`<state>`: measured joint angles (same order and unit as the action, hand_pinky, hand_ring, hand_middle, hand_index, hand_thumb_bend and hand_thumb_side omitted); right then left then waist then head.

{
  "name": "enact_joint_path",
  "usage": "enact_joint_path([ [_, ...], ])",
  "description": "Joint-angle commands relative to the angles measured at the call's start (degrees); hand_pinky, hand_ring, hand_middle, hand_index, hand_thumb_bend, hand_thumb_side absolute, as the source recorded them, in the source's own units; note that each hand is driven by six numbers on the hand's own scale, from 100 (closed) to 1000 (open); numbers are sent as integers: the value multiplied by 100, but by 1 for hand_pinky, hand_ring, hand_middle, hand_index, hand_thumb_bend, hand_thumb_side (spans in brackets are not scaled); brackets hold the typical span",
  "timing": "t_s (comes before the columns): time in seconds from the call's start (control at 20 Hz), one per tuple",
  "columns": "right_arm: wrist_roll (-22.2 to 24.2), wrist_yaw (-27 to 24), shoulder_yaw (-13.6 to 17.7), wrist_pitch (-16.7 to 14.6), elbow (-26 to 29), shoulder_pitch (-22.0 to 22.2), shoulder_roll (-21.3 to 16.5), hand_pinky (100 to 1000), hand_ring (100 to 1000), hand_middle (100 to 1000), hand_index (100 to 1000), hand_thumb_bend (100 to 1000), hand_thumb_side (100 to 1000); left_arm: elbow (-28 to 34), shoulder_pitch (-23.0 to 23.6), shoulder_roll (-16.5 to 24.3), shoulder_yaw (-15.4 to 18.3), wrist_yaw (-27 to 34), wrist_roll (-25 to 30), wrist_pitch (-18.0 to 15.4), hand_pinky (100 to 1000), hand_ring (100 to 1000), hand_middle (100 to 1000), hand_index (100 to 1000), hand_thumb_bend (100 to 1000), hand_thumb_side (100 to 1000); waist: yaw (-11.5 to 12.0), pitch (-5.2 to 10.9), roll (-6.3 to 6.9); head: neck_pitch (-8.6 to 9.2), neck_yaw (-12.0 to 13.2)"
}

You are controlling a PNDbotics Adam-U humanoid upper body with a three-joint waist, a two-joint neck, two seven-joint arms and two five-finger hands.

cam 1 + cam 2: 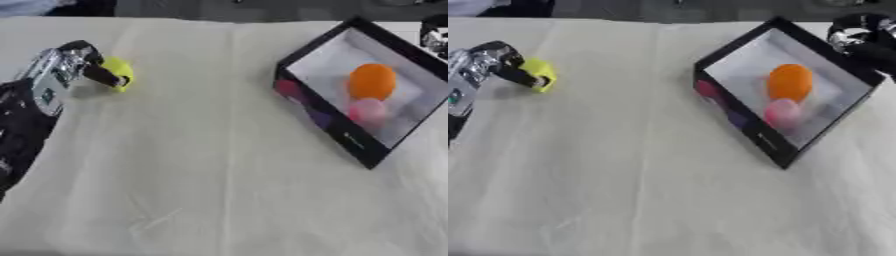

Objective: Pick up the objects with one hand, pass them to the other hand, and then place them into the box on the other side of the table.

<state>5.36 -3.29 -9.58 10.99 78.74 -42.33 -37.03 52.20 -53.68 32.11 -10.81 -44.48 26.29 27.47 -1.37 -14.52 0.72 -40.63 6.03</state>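
A small yellow object (121, 73) lies on the cloth at the far left. My left hand (68, 66) comes in from the left, its dark fingers curled round the yellow object's near side. A black-walled box (325, 121) with a pale inside stands tilted at the right. Inside it sit an orange ball (372, 81) and a pink ball (368, 110). My right hand (862, 37) shows at the upper right, behind the box's far corner, with its fingers curled and nothing in them.
A cream cloth (201, 175) covers the table. The table's far edge runs along the top, with dark floor beyond it.
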Motion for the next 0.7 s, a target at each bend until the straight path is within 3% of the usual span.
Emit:
enact_joint_path([
  [0.05,7,7,54,-7,43,-69,-101,882,798,855,843,100,506,45,-125,101,20,-23,20,8,835,762,694,644,338,336,5,163,17,80,29],
  [0.45,3,-11,60,-6,50,-76,-115,881,798,856,843,100,502,303,-88,180,25,117,2,61,828,741,680,621,278,306,25,188,11,77,21],
  [0.7,-27,-57,87,-5,88,-94,-141,881,798,856,844,100,495,1024,49,347,-63,588,-130,-56,824,705,673,623,272,303,64,215,-5,67,-9],
])
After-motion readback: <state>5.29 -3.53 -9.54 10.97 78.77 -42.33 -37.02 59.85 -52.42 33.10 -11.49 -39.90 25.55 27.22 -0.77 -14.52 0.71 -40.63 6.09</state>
